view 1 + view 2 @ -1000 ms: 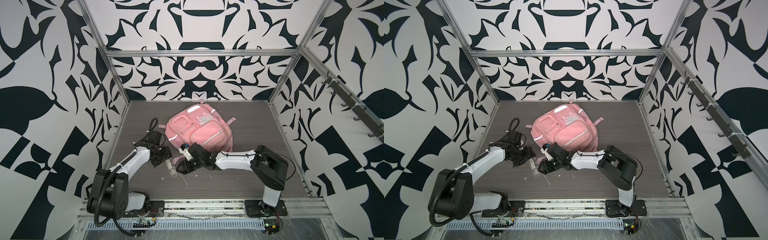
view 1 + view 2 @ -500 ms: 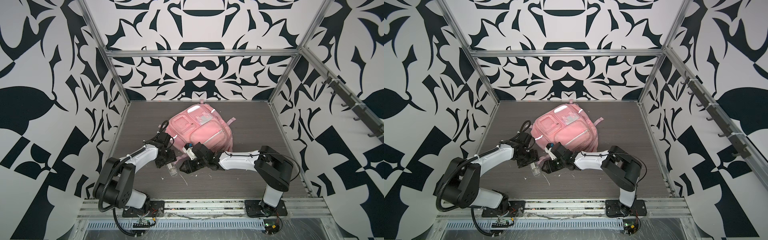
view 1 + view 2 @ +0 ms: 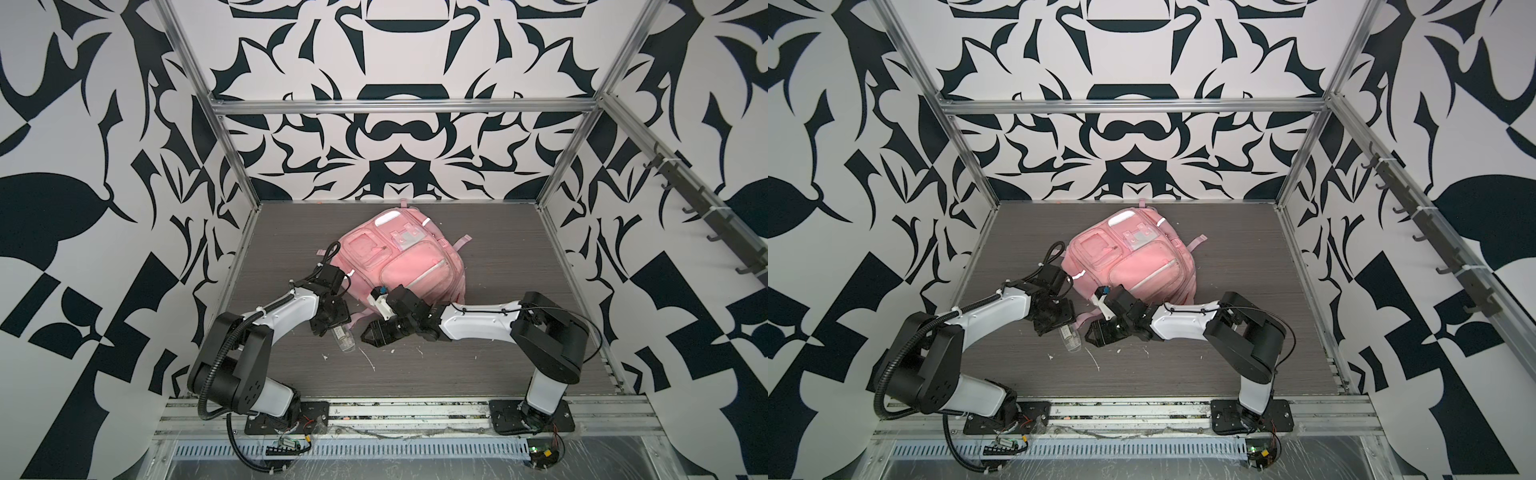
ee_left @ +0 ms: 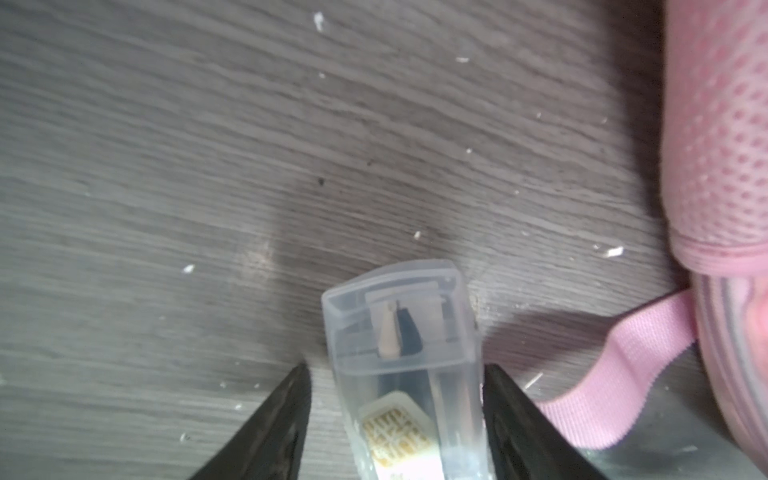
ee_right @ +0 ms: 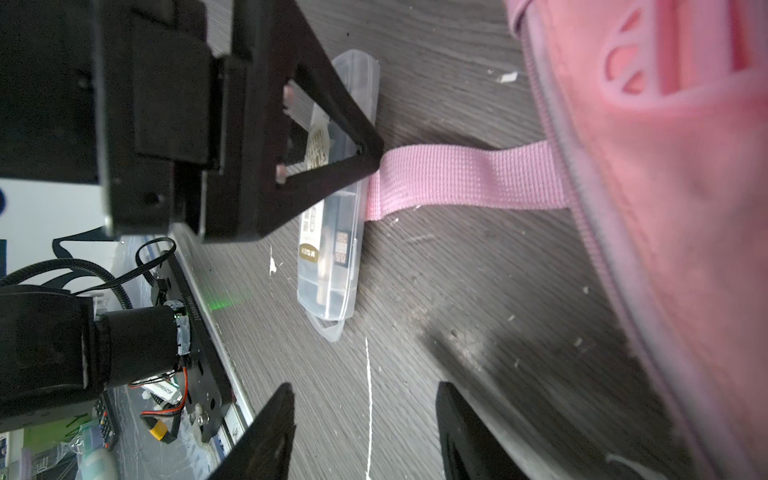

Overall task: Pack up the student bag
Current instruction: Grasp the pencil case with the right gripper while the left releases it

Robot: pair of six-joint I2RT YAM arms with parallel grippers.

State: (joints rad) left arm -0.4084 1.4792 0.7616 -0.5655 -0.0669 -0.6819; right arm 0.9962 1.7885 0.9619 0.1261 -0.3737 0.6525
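Lying beyond both jaws (apart): student bag [image 3: 399,266].

Left arm [image 3: 286,309] swung inward from the worktop's [image 3: 498,374] left side, left gripper [image 4: 397,369] now down over the clear plastic case [image 4: 415,291], jaws straddling it, narrowing slightly.

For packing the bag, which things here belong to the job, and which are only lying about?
Job: student bag; clear plastic case, probably to be packed.
Lying about: white scraps on the table; wall hooks.
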